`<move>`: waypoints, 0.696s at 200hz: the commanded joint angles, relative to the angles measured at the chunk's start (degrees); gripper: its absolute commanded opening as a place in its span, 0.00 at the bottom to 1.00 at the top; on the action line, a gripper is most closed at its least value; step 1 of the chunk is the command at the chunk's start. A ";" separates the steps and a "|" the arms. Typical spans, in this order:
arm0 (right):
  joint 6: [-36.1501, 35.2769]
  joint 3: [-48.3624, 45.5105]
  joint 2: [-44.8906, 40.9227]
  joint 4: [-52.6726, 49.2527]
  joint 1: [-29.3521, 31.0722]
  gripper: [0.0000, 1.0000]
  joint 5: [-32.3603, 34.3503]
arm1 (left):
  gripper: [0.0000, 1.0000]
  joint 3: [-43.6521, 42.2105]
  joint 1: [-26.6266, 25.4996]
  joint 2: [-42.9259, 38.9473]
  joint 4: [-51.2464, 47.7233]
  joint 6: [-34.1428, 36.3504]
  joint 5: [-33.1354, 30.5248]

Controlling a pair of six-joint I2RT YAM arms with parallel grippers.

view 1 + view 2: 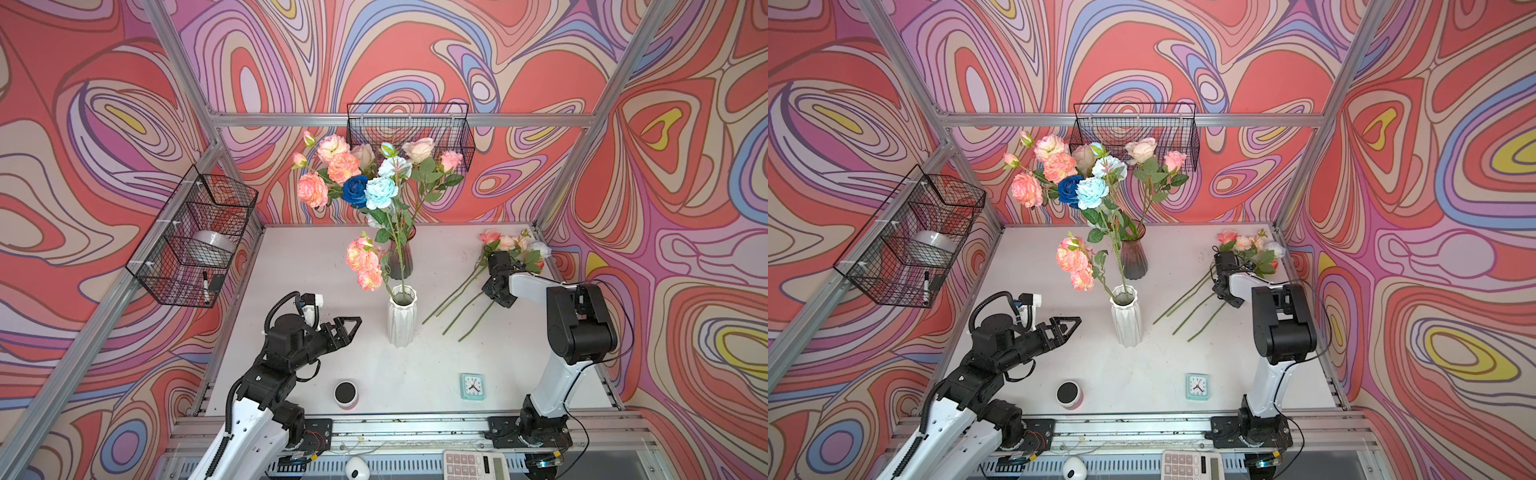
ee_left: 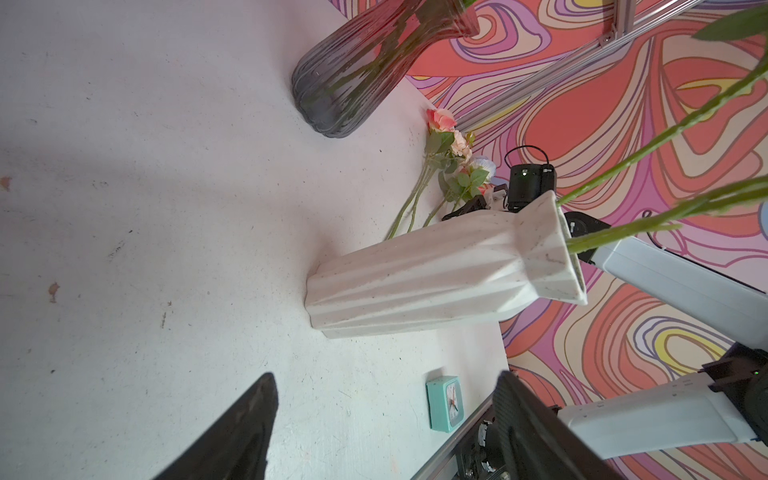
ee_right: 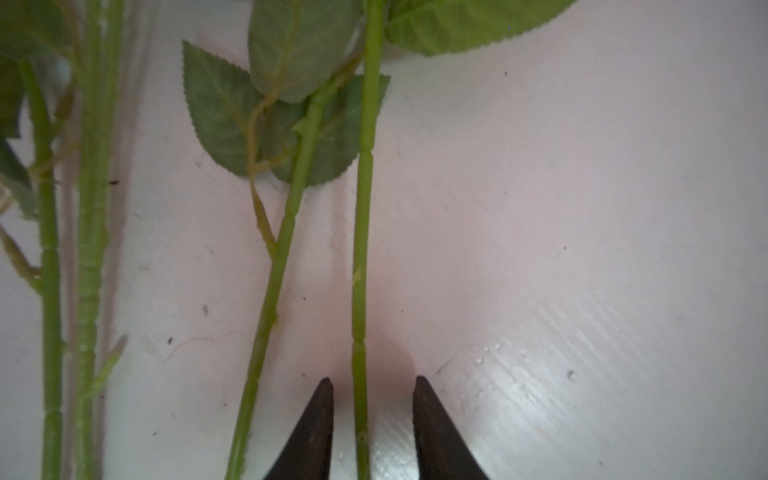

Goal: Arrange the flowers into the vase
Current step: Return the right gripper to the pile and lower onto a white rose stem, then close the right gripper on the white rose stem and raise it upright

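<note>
Flowers [image 1: 508, 243] waiting to be arranged lay flat on the table [image 1: 415, 374], to the right of the white vase [image 1: 402, 318] in both top views. Their heads were well away from it toward the back corner, and their cut ends fanned out toward its foot. The white vase already held a few stems, with peach heads [image 1: 365, 262] leaning off to its left. A dark glass vase [image 1: 400, 259] just behind it carried the larger bunch [image 1: 365, 174].

The right gripper [image 3: 372, 380] hung over the loose stems, pointing down at the table. In the right wrist view its jaws stood apart on either side of one green stem [image 3: 360, 249], with a sliver of table showing on each side. It was unclenched and gripped nothing. That stem's long axis ran straight out between the jaws, across their closing line, so a squeeze looked likely to meet it squarely.

A neighbouring stem [image 3: 282, 249] slanted in just beside one jaw but lay outside the grip.

The left gripper [image 1: 352, 328] hovered on the opposite side of the white vase, spread wide, empty and aimed at its body. The right arm was plainly the nearer to the loose flowers.
</note>
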 commanded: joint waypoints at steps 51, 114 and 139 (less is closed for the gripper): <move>0.06 -1.54 -0.25 0.53 -0.29 0.00 -4.49 | 0.84 0.04 -0.18 0.64 1.08 0.42 0.45; -3.08 -9.70 -14.49 5.84 -0.16 0.00 -4.86 | 0.84 1.50 -0.24 0.81 0.37 0.26 0.14; -3.86 -12.37 -20.41 6.31 0.19 0.00 -5.39 | 0.84 2.23 -0.19 0.59 -1.36 0.51 -0.37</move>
